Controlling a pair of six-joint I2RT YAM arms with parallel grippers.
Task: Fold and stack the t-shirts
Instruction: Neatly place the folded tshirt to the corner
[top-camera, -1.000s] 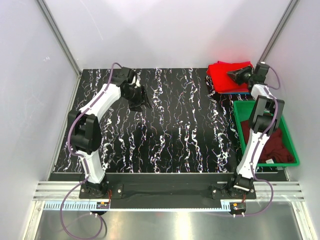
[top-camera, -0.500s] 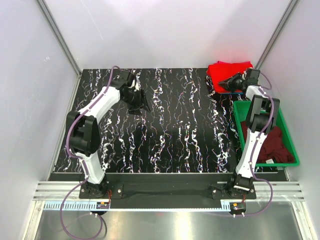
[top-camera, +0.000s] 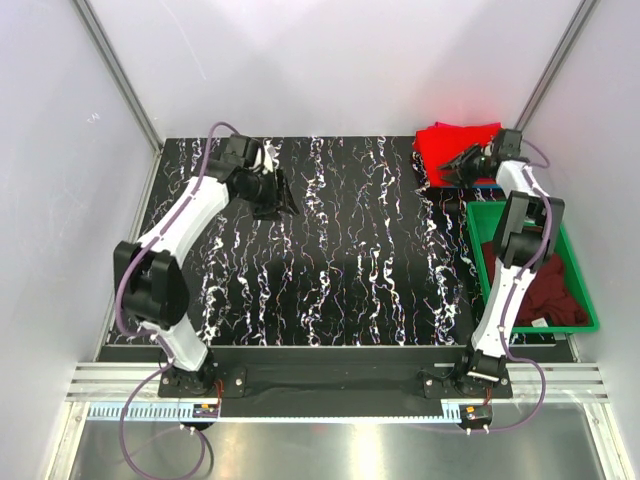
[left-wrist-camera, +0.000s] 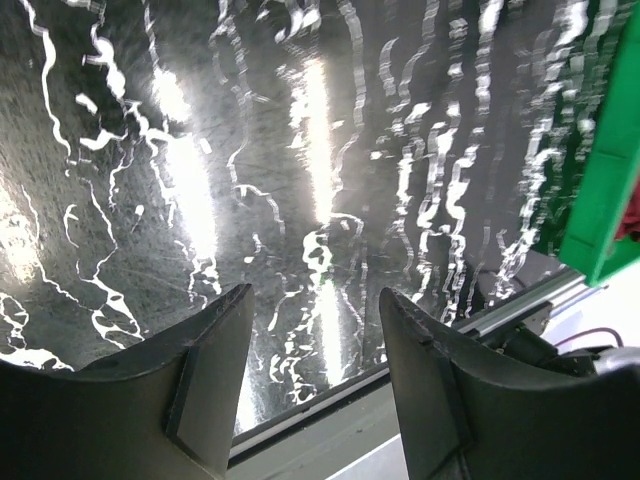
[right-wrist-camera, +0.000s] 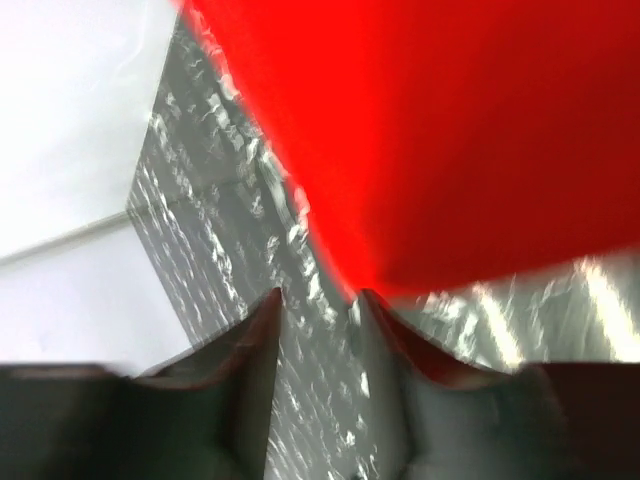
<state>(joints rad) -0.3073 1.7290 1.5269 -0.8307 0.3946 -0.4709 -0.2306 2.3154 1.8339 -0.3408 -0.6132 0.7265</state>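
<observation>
Right wrist view puts the right tool (right-wrist-camera: 318, 295) low over the worktop (right-wrist-camera: 230, 230), its jaws parted by a narrow gap with only the marbled surface showing through; it has hold of nothing. The red shirt (right-wrist-camera: 450, 130) fills the picture ahead of it, and the cloth's edge ends right at one fingertip. From above, that shirt lies folded just past the far end of the green bin (top-camera: 540, 327), and the tool sits at the shirt's edge nearest the bin. Another shirt, a blue one, appears to lie under it.

The main danger is that closeness. With so small a gap and the hem at the tip, any sideways or backward pull might hook the fold, drag it open or slide the stack askew. The wrist picture is smeared, so how cleanly the tip stands clear of the cloth is uncertain.

A maroon shirt (top-camera: 550, 285) lies crumpled inside the bin, still to be folded. The right arm stands along the bin's left wall, so a careless reach down could knock the wall and shift the bin, or lift the shirt in a bunch.

Well to the left of the bin, the left tool (left-wrist-camera: 315, 292) hangs over bare worktop with its jaws wide apart and nothing between them.
</observation>
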